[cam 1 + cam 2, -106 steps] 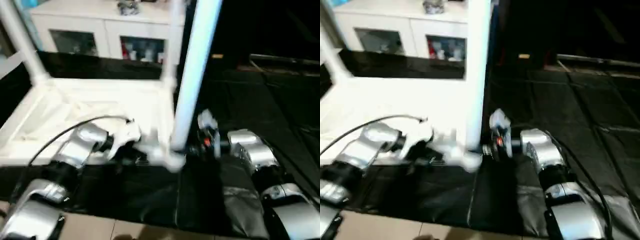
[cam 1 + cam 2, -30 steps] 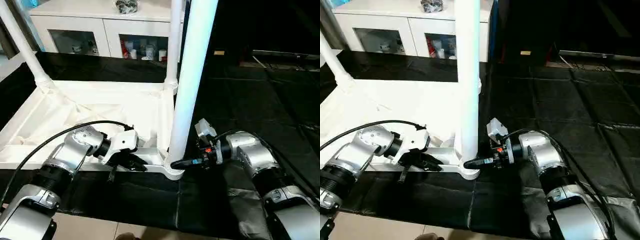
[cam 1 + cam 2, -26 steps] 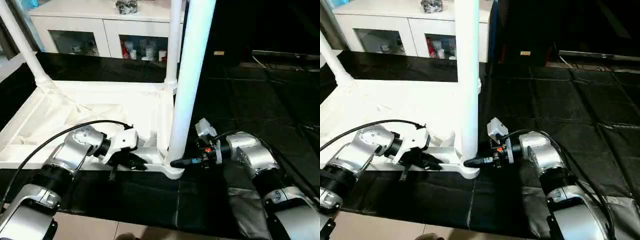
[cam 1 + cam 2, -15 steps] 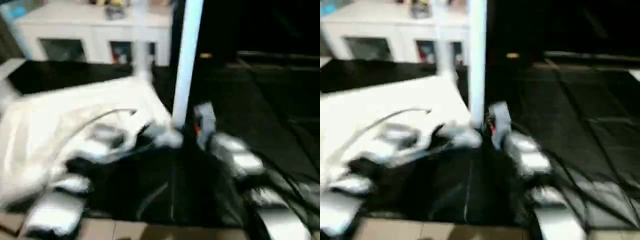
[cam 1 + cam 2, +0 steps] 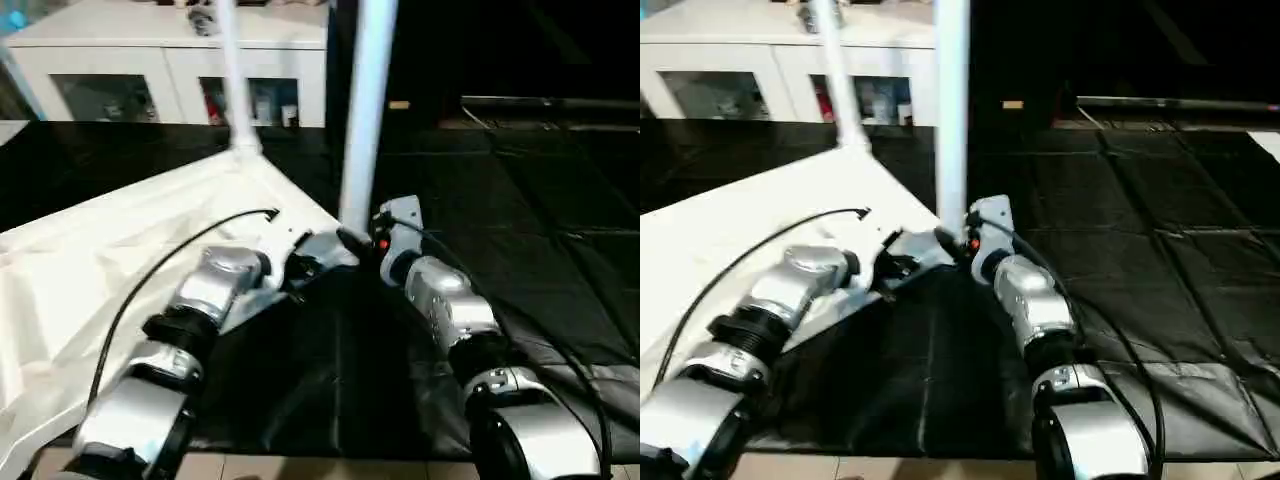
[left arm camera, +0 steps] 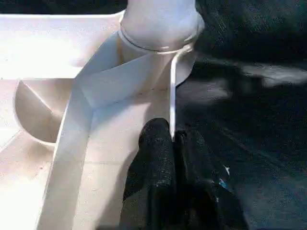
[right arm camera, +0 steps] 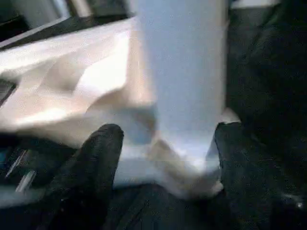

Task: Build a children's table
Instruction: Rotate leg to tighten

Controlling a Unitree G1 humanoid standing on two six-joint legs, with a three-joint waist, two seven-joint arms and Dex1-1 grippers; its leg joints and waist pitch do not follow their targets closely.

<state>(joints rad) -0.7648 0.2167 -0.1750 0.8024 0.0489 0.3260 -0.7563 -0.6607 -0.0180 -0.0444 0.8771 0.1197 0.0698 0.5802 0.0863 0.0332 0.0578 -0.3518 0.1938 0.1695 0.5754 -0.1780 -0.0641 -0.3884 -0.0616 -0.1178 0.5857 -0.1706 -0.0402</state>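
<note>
Table (image 5: 100,250), upside down on the black floor mat (image 5: 520,250), now sits turned compared with a second ago: its corner with the near leg points to the right, where before its front edge ran straight across my view. Part of that shift may be my head camera moving, since the whole view has shifted.

My left gripper (image 6: 172,143) is pinched shut on the thin rim wall of the top, just beside the corner socket (image 6: 160,24). This grip is unchanged from a second ago.

My right gripper (image 7: 160,139) has changed: its fingers (image 7: 98,153) now stand wide apart on either side of the near leg (image 5: 365,110) at its base. A second ago they were set closer. I cannot tell whether either finger touches the leg.

Judgement: the near leg stands upright in its socket without my right gripper clamping it, so it appears seated. A second leg (image 5: 230,75) stands at the far corner. Other corners are not clear in these views, so I cannot confirm how many legs remain.

Surface: black quilted mat, with a strip of pale floor at its near edge.

Room: a white cabinet (image 5: 150,70) with glass doors stands behind the table; the right side is dark.
</note>
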